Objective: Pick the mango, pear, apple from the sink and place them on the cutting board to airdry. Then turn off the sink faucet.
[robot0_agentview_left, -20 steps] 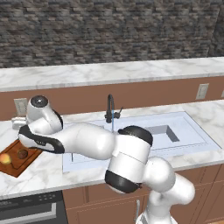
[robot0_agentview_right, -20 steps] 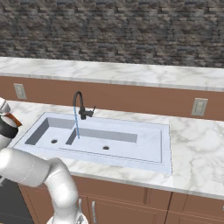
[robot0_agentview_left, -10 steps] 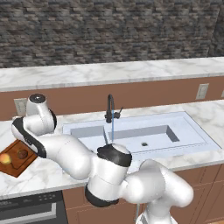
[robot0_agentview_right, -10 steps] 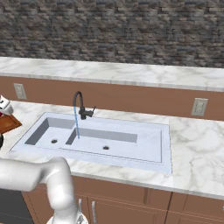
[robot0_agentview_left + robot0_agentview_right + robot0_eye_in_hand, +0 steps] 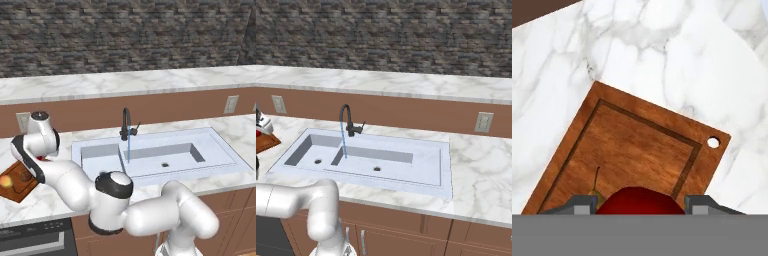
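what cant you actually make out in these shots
- Apple between the end effector fingertips in the hand view: its lower part is hidden behind the grey gripper body, so whether it touches the cutting board is unclear.
- Pear, hand view: just a stem and sliver show; the apple hides the rest.
- Cutting board, left base view: the arm covers its right part.
- Sink faucet lever: too small to read its position.

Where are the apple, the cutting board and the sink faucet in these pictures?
apple (image 5: 641,201): hand view, on its red top between the jaws.
cutting board (image 5: 637,150): hand view, on the bare wood inside the groove.
sink faucet (image 5: 345,111): right base view, on the curved black spout.
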Tool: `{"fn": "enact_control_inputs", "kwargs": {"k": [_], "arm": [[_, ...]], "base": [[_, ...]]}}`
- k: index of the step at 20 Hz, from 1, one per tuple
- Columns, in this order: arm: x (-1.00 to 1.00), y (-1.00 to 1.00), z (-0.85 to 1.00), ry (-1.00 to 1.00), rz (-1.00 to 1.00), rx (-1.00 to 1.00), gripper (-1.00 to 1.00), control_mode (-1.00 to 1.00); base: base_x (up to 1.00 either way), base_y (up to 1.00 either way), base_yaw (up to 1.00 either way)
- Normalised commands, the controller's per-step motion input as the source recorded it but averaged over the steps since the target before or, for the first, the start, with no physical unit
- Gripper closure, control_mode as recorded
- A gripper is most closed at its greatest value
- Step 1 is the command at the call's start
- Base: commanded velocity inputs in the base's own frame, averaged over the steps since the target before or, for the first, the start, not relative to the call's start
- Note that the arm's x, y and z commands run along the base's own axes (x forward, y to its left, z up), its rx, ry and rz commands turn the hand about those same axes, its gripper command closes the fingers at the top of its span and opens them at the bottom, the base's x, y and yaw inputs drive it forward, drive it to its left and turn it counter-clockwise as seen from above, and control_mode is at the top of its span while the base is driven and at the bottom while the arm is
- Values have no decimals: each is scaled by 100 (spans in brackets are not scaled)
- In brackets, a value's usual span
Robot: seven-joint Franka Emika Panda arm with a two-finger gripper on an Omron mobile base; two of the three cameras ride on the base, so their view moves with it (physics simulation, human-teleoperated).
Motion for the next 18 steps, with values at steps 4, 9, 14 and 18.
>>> {"fn": "enact_control_inputs", "kwargs": {"k": [4,9,14,18], "arm": [[28,21,-30,5,-3,0,100,-100],[25,24,-29,4,-3,-1,100,-100],[23,21,-33,5,-4,-1,100,-100],[25,15,-32,5,-4,0,100,-100]], "base": [[0,0,0],[0,0,0],[0,0,0],[0,0,0]]}}
